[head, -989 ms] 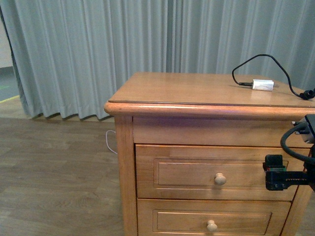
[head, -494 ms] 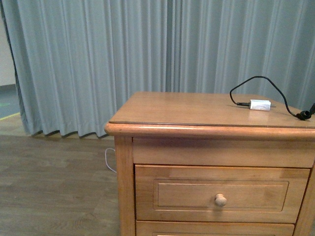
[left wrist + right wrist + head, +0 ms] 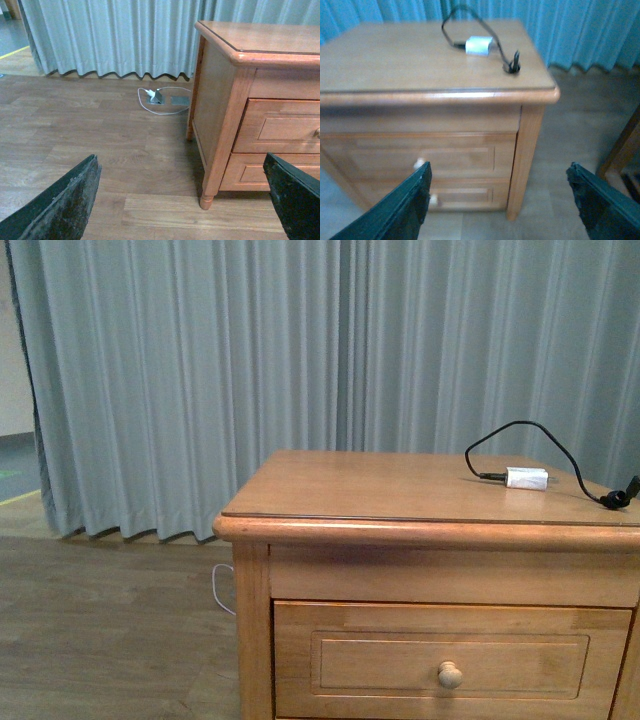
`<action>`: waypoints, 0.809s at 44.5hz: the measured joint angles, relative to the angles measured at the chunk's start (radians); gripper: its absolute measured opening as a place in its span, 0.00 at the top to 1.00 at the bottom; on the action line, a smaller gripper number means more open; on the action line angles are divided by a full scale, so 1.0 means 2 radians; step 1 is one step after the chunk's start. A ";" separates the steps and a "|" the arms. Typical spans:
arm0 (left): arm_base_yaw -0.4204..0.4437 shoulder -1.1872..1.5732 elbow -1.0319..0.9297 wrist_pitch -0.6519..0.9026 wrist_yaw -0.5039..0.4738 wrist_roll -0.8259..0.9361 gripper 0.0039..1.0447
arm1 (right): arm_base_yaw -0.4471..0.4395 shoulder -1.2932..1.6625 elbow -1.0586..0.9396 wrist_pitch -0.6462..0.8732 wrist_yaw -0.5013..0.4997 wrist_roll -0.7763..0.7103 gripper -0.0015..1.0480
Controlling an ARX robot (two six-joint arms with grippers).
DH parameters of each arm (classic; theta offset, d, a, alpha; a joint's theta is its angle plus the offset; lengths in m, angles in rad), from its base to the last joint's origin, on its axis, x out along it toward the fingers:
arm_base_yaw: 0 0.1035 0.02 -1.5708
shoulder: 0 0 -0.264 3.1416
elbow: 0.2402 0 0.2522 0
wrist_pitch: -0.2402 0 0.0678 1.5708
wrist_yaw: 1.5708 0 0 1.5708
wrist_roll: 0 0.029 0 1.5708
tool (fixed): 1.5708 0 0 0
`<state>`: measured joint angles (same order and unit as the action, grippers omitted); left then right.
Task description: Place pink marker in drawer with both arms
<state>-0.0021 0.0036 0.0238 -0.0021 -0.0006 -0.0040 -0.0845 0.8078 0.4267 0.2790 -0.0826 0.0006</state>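
Observation:
The pink marker is out of view in every frame. The drawer is shut, its round knob at the bottom of the front view. It also shows side-on in the left wrist view as the drawer, and blurred in the right wrist view as the drawer. My left gripper is open and empty, low over the floor beside the cabinet's left front leg. My right gripper is open and empty, facing the cabinet's right front corner. Neither arm shows in the front view.
A white charger with a black cable lies on the cabinet top. The lower drawer is shut. A floor socket with a white cable lies by the curtain. Another wooden piece of furniture stands right of the cabinet.
The front view has risen, so the cabinet sits lower in the frame and the lower drawer has dropped out. The right arm seen at the lower right a second ago is gone from view.

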 joint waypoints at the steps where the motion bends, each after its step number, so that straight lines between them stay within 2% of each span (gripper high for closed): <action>1: 0.000 0.000 0.000 0.000 0.000 0.000 0.06 | 0.002 -0.005 -0.013 0.024 0.003 0.000 0.30; 4: 0.000 0.000 0.000 0.000 0.000 0.000 0.06 | 0.025 -0.025 -0.049 0.072 0.039 0.000 0.43; 8: 0.000 0.000 0.000 0.000 0.000 0.000 0.06 | 0.040 -0.048 -0.080 0.082 0.039 0.000 0.60; 13: 0.000 0.000 0.000 0.000 0.000 0.000 0.06 | 0.041 -0.066 -0.104 0.083 0.041 0.000 0.77; 16: 0.000 0.000 0.000 0.000 0.000 0.000 0.06 | 0.041 -0.086 -0.123 0.083 0.042 0.000 0.92; 18: 0.000 0.000 0.000 0.000 0.000 0.000 0.06 | 0.041 -0.095 -0.130 0.083 0.042 0.000 0.99; 36: 0.000 0.000 0.000 0.000 0.000 0.000 0.06 | 0.041 -0.177 -0.177 0.049 0.041 -0.001 0.99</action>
<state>-0.0021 0.0036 0.0238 -0.0021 -0.0002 -0.0040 -0.0017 0.4538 0.0727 0.3763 -0.0002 -0.0006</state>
